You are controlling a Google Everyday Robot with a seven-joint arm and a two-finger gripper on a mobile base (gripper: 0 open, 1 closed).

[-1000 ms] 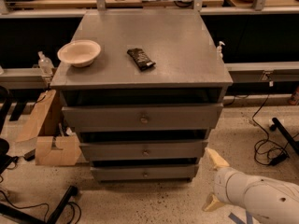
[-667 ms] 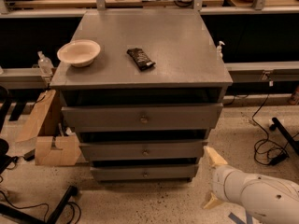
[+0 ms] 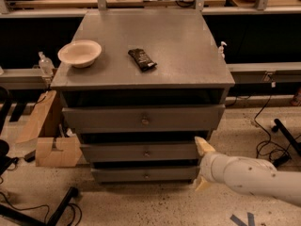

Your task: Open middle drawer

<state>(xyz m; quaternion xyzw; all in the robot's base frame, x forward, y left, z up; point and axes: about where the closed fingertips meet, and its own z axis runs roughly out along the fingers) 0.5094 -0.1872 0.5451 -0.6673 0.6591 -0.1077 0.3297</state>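
Note:
The grey cabinet point(image 3: 141, 46) has three drawers. The middle drawer point(image 3: 117, 152) is a wide, shallow grey front with a small round knob point(image 3: 146, 153) at its centre, and it sits shut. My gripper point(image 3: 202, 165) is at the right end of the cabinet, level with the middle and bottom drawers. It is open, with one cream fingertip point(image 3: 203, 146) beside the middle drawer's right end and the other lower down. It holds nothing. The white arm point(image 3: 254, 178) comes in from the lower right.
The top drawer point(image 3: 103, 119) and the bottom drawer point(image 3: 117, 174) are shut. A white bowl point(image 3: 79, 53) and a dark packet point(image 3: 142, 59) lie on the cabinet top. A cardboard box point(image 3: 51, 147) stands at the left. Cables point(image 3: 268, 145) run on the floor at right.
My gripper has moved a little to the left, closer to the right end of the drawers. The drawers have not moved.

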